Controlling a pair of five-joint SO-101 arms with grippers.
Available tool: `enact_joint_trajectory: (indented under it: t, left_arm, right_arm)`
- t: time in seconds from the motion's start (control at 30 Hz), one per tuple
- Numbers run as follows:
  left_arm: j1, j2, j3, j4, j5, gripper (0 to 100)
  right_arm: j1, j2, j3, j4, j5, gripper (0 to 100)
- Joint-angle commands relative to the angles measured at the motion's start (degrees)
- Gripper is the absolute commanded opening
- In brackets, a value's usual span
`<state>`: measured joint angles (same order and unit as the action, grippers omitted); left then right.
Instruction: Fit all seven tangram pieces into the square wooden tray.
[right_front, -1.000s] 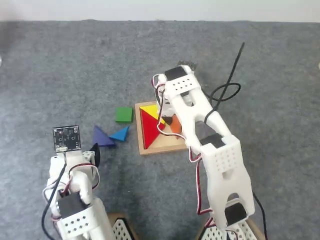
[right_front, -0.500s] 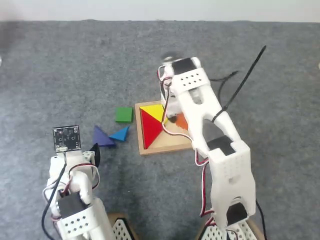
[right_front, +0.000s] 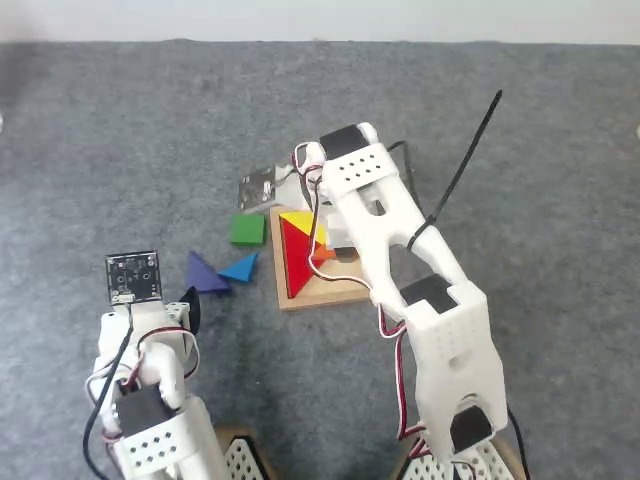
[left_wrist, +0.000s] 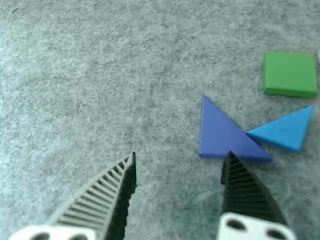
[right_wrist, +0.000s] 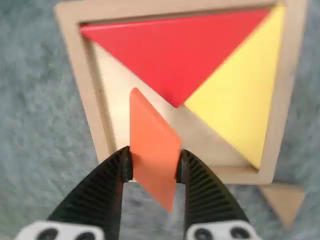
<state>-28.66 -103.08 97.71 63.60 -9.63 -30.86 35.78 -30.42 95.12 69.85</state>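
Observation:
The square wooden tray (right_front: 300, 296) holds a red triangle (right_front: 296, 260) and a yellow triangle (right_front: 300, 220). My right gripper (right_wrist: 152, 167) is shut on an orange parallelogram (right_wrist: 152, 150), held over the tray's rim (right_wrist: 85, 90) and its bare floor beside the red triangle (right_wrist: 170, 50) and the yellow triangle (right_wrist: 240, 95). From above, the orange piece (right_front: 325, 254) peeks out under the right arm. My left gripper (left_wrist: 177, 170) hangs open just short of a dark blue triangle (left_wrist: 220, 135). That triangle touches a light blue triangle (left_wrist: 285, 131), with a green square (left_wrist: 290, 74) beyond.
The green square (right_front: 248, 230), dark blue triangle (right_front: 203, 273) and light blue triangle (right_front: 240, 267) lie on grey carpet left of the tray. A tan triangle (right_wrist: 284, 200) lies just outside the tray's rim. The right arm covers the tray's right half.
The right arm has risen a little over the tray and its wrist has turned, carrying the orange piece toward the red triangle. The left arm has stayed put.

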Motion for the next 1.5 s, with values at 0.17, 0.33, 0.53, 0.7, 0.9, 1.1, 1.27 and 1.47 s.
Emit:
enact_joint_trajectory:
  t: [0.17, 0.33, 0.53, 0.7, 0.9, 1.1, 1.27, 1.47]
  left_arm:
    - [0.26, -0.88, -1.27, 0.26, -0.53, 27]
    - [0.26, -0.88, -1.27, 0.26, -0.53, 27]
    - [0.26, -0.88, -1.27, 0.26, -0.53, 27]
    - [0.26, -0.88, -1.27, 0.26, -0.53, 27]
    - [0.26, -0.88, -1.27, 0.26, -0.53, 27]
    - [0.26, -0.88, -1.27, 0.26, -0.53, 27]
    - [0.26, -0.88, -1.27, 0.26, -0.53, 27]
    - [0.26, -0.88, -1.27, 0.26, -0.53, 27]
  right_arm:
    - [-0.48, -1.63, -2.81, 1.8, 0.44, 2.1]
    - [1.54, -2.86, -2.99, 1.54, -13.01, 1.9]
    - [7.96, -4.97, -2.9, -3.56, -27.08, 0.8]
    - [11.74, -2.77, -2.64, -6.55, -50.02, 0.8]
    - [14.73, -1.71, -2.81, -6.55, -68.48, 0.8]
    - [14.02, -1.98, -2.81, -6.11, -73.23, 0.9]
    - [16.66, -1.63, -2.64, -5.85, -73.49, 0.7]
    - [22.37, 4.44, -2.64, -6.55, -73.05, 0.7]
